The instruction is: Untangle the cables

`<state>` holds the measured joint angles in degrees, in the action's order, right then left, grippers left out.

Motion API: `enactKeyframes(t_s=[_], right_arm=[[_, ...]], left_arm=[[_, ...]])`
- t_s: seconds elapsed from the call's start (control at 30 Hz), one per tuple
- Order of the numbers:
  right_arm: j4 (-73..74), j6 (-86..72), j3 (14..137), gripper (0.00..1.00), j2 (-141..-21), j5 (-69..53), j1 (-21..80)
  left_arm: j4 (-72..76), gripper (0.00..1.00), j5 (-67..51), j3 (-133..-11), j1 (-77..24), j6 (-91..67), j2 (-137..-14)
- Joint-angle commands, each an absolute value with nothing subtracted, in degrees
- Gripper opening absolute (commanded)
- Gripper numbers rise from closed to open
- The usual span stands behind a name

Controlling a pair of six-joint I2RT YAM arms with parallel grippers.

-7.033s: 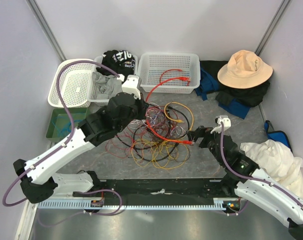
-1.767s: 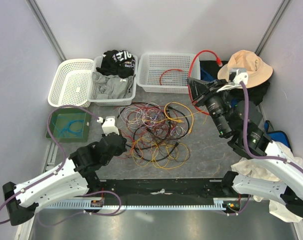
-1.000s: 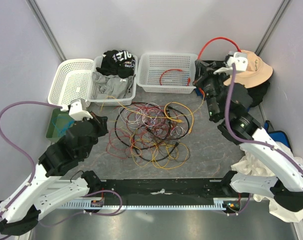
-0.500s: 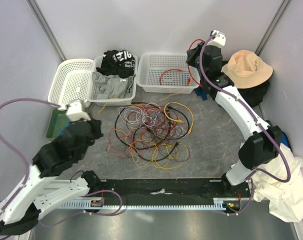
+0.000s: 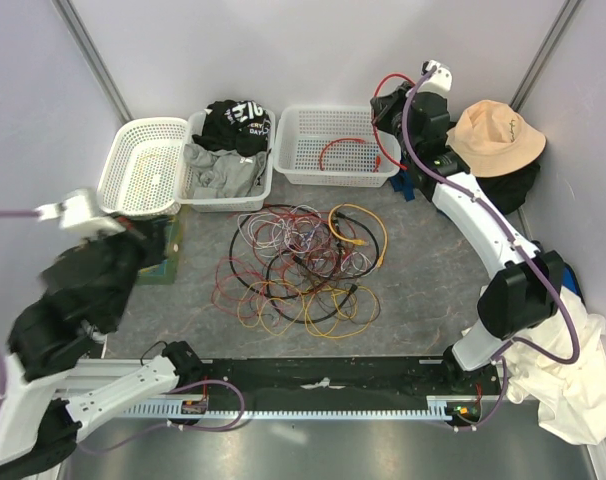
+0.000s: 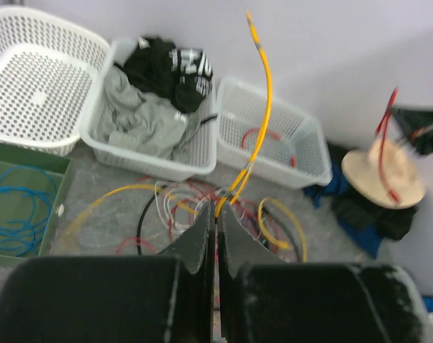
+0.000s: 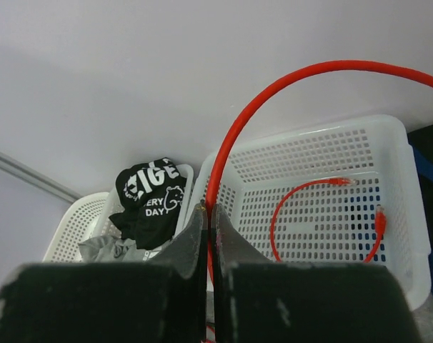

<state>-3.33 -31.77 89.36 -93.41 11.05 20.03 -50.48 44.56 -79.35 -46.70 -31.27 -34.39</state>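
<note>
Red cable (image 7: 234, 132) in outstretched right gripper (image 7: 208, 209); yellow cable (image 6: 263, 93) apparently in left gripper (image 6: 216, 218).

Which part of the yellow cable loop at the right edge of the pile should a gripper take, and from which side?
Take the outer bow of the yellow cable loop, on its right side, from above, fingers across the wire. There it lies alone on the table, clear of the other cables; its left part crosses the tangle, so a grip there may catch neighbours.
</note>
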Motion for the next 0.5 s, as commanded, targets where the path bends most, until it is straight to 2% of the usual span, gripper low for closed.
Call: enactKeyframes(t_s=[0.0, 0.47], right_arm=[[-6.51, -33.66, 91.40, 0.00, -94.47, 6.25, 20.04], [-4.22, -37.88, 116.79, 0.00, -116.00, -1.49, 20.13]], left_arm=[[-44.57, 0.02, 37.80, -74.19, -46.67, -28.82, -42.43], [-39.46, 0.02, 32.96, -70.40, -46.58, -28.39, -47.81]])
